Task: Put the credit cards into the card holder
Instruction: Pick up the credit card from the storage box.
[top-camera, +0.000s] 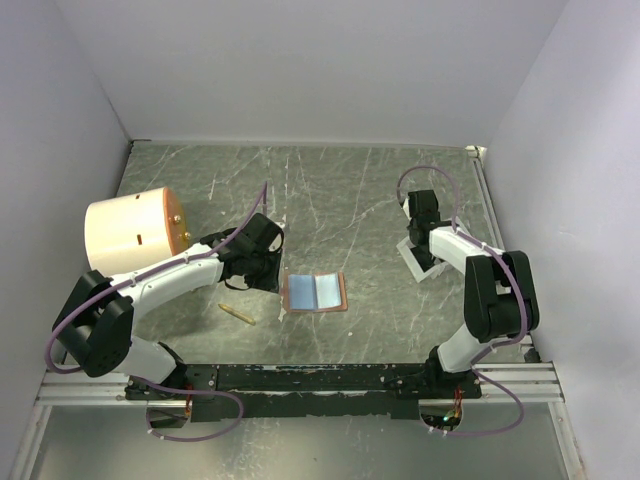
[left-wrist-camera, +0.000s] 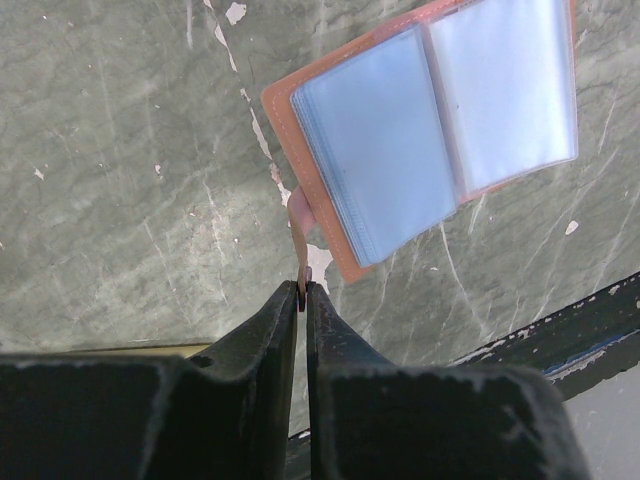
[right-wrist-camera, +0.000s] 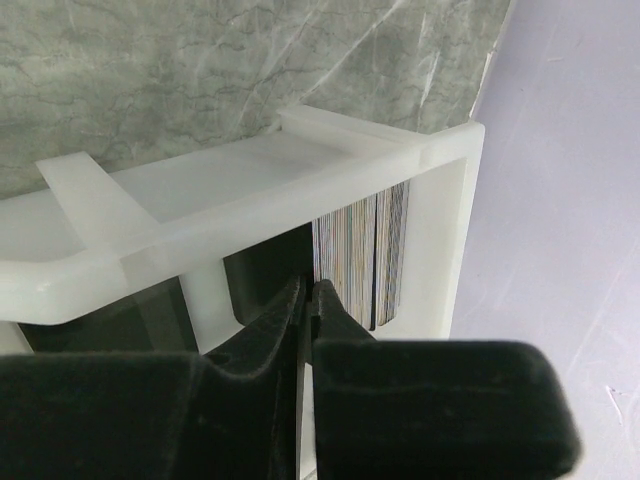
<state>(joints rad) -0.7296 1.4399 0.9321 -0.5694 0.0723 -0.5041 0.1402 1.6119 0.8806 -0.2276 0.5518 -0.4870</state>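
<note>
Grey table (top-camera: 350, 190): left fingers (left-wrist-camera: 268, 345) pinch tab (left-wrist-camera: 298, 222) of card holder (left-wrist-camera: 400, 130); right fingers (right-wrist-camera: 268, 335) closed beside credit cards (right-wrist-camera: 365, 255) in white tray (right-wrist-camera: 250, 180).

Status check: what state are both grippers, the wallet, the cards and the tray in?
card holder: open, lying flat on the table.
left gripper: shut on the card holder's snap tab.
credit cards: stacked on edge in the white tray.
right gripper: shut, tips inside the white tray beside the stack; cannot tell if a card is pinched.

Overhead, left wrist close, sharing card holder (top-camera: 315, 292)
</note>
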